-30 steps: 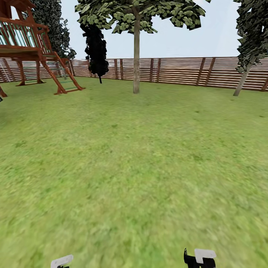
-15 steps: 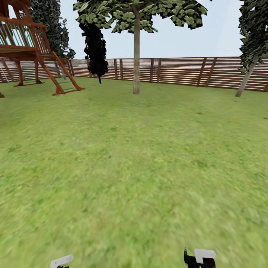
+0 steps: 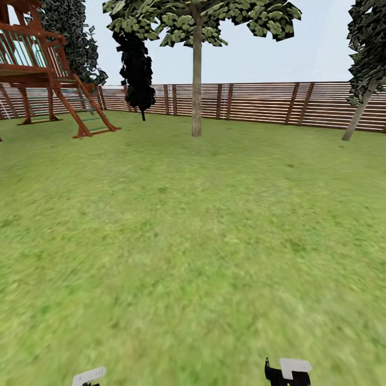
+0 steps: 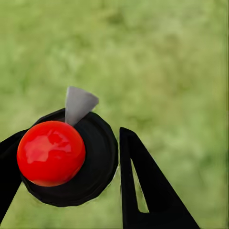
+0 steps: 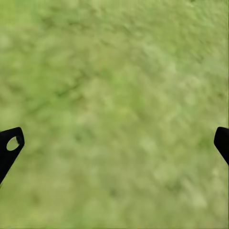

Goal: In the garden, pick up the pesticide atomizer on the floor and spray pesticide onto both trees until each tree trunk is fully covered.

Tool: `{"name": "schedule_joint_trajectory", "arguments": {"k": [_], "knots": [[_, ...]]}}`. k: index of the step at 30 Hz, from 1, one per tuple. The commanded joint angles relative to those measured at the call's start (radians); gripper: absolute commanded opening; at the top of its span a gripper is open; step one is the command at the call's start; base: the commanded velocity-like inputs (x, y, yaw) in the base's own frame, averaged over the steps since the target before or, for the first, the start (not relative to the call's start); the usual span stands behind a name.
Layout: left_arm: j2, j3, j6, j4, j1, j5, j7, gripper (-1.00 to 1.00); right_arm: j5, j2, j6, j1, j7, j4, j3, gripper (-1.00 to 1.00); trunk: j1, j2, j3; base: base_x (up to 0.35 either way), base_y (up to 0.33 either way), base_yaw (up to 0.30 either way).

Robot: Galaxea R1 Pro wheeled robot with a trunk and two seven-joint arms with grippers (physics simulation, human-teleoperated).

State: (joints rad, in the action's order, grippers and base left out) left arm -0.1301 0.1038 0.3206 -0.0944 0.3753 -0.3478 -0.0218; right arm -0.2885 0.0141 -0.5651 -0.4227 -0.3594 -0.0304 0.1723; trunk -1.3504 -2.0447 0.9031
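The pesticide atomizer (image 4: 50, 152) shows from above in the left wrist view as a red round cap on a black body with a grey nozzle (image 4: 78, 102). My left gripper (image 4: 71, 140) is shut on it, one black finger on each side, above grass. My right gripper (image 5: 117, 138) hangs open over bare lawn, its fingertips at the picture's edges. Far ahead in the head view stands a tree with a straight pale tree trunk (image 3: 197, 80). A second tree with a leaning trunk (image 3: 358, 115) is at the far right.
Wide green lawn (image 3: 193, 241) stretches ahead to a brown slat fence (image 3: 268, 102). A wooden playset with a ladder (image 3: 48, 69) stands at the far left, and a dark conifer (image 3: 136, 69) beside it. White arm parts (image 3: 292, 369) show at the bottom edge.
The whole head view has shifted: the playset slid left and the right tree slid right, so the camera has moved forward. Both arms keep their place in the picture.
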Motion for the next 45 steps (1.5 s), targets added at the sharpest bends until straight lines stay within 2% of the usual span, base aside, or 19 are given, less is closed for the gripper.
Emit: {"name": "schedule_joint_trajectory", "arguments": {"k": [1,45], "knots": [[0.0,0.008,0.003,0.0,0.001,-0.007,-0.003,-1.0,-0.011,0.0,-0.002,-0.001,-0.004,0.001,0.007,1.0,0.0,0.0,0.001,0.337,0.0,0.0],[0.0,0.009,0.003,0.001,0.001,-0.007,-0.003,-1.0,-0.011,0.0,-0.002,-0.001,-0.004,0.001,0.007,1.0,0.0,0.0,0.001,0.337,0.0,0.0]]}}
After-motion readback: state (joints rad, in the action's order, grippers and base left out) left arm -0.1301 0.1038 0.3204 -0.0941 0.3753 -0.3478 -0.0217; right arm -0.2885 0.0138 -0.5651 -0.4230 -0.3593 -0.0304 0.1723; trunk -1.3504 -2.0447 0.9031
